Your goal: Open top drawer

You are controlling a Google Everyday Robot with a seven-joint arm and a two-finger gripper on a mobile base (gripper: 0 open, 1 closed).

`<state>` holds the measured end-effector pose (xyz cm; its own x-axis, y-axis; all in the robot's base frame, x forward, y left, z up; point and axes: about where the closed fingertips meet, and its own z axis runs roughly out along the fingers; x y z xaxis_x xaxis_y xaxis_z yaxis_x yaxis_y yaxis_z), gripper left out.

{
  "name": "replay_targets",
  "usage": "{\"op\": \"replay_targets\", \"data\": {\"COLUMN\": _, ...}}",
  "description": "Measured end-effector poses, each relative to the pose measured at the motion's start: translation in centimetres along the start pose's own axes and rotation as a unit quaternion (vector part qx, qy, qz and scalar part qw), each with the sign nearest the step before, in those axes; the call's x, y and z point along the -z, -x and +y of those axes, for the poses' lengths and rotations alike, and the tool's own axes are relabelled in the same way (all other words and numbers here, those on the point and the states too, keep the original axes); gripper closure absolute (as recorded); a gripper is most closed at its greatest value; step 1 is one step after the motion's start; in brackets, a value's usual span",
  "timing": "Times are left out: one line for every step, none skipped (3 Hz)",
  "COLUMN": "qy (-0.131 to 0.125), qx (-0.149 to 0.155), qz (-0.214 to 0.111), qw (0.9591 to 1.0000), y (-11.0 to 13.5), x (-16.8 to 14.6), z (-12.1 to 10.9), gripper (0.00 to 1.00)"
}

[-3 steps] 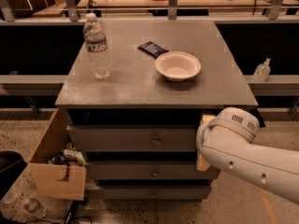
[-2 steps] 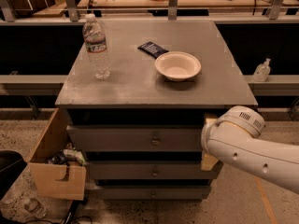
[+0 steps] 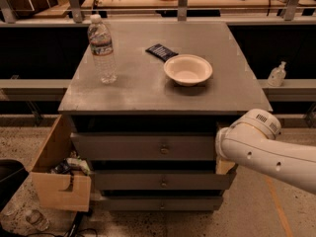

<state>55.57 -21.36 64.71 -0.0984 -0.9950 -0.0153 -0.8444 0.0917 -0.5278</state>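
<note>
**A:** Top drawer (image 3: pixel 123 147) is the flat grey front right under the cabinet top (image 3: pixel 143 90), with a small round metal knob (image 3: pixel 164 149) dead centre. It starts just left of the gripper (image 3: pixel 223 166).

**B:** And the gripper itself?

**A:** It's tucked at the drawer's right end behind the white arm (image 3: pixel 266 152). Honestly can't tell if it's spread or closed.

**B:** Any containers?

**A:** There's a pale bowl (image 3: pixel 188 69) up and left of it. A cardboard box (image 3: pixel 59 189) sits low, way off left, with mixed clutter (image 3: pixel 74 166) inside.

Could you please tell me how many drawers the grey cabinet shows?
3: top drawer under the tabletop, middle drawer below it, bottom drawer lowest. None looks hidden. The gripper sits at the top drawer's right end.
</note>
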Motion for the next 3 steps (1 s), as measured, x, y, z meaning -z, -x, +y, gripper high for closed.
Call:
{"op": "replay_targets", "data": {"qy": -0.001, "qx": 0.0, "qz": 0.0, "qw": 1.0, "y": -0.01, "x": 0.11, "z": -0.06, "gripper": 0.39}}
{"op": "replay_targets", "data": {"qy": -0.002, "qx": 0.0, "qz": 0.001, "qw": 1.0, "y": -0.02, "x": 0.22, "z": -0.12, "gripper": 0.61}}
{"op": "replay_targets", "data": {"qy": -0.003, "qx": 0.001, "qz": 0.001, "qw": 1.0, "y": -0.04, "x": 0.34, "z": -0.18, "gripper": 0.85}}
